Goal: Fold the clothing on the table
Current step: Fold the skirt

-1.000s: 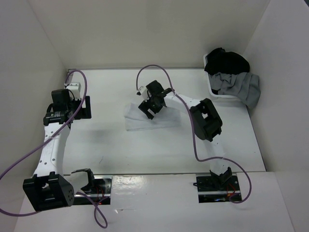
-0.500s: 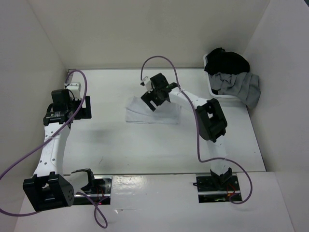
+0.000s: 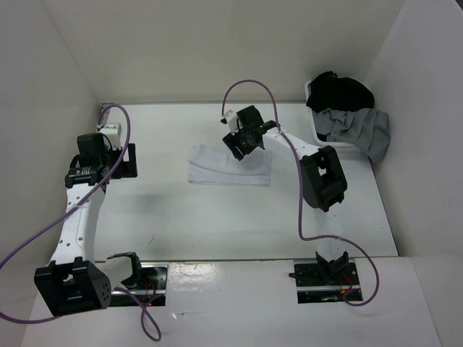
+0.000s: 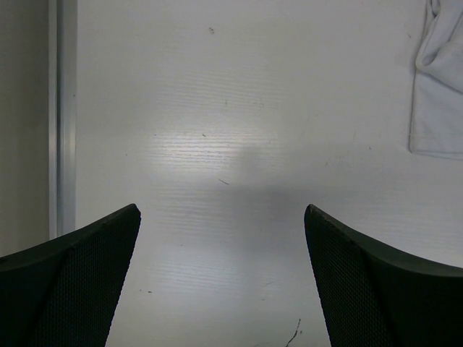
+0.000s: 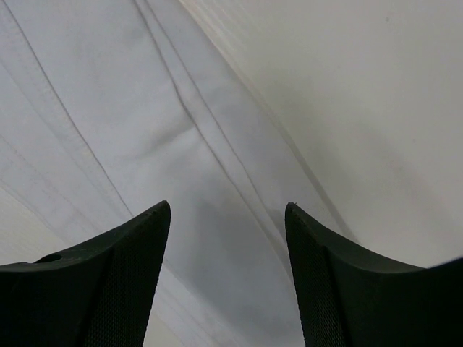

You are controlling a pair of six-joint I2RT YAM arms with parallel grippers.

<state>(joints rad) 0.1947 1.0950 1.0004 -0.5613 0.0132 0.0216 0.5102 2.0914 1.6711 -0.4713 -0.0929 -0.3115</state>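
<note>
Clothing (image 3: pixel 228 165) lay flat on the table (image 3: pixel 181 217), in the far middle part of it, well apart from both arm bases. It was folded into a rough rectangle. Its long axis ran left to right in the top view, nearly parallel with the table's far edge, one short end pointing toward the left arm's side and the other toward the basket (image 3: pixel 318 136) at the far right corner. A black garment (image 3: pixel 338 92) filled that basket, and a grey garment (image 3: pixel 365 130) hung over its rim.

The right gripper (image 3: pixel 242 141) was at the clothing's far long edge, a little right of its middle, pointing down at the fabric. In the right wrist view its two fingers stood apart, with white cloth under the gap and no fold raised between them. Whether the tips touched the fabric could not be told. Stitched seams crossed that view slantwise from upper left to lower right, and bare table showed beyond the hem at the upper right.

The left gripper (image 3: pixel 127 160) was over the left side of the table, well apart from the clothing, its fingers spread wide and holding nothing. Its wrist view showed bare tabletop between the fingers, the edge rail (image 4: pixel 65 108) at the left, and one end of the clothing at the upper right.
</note>
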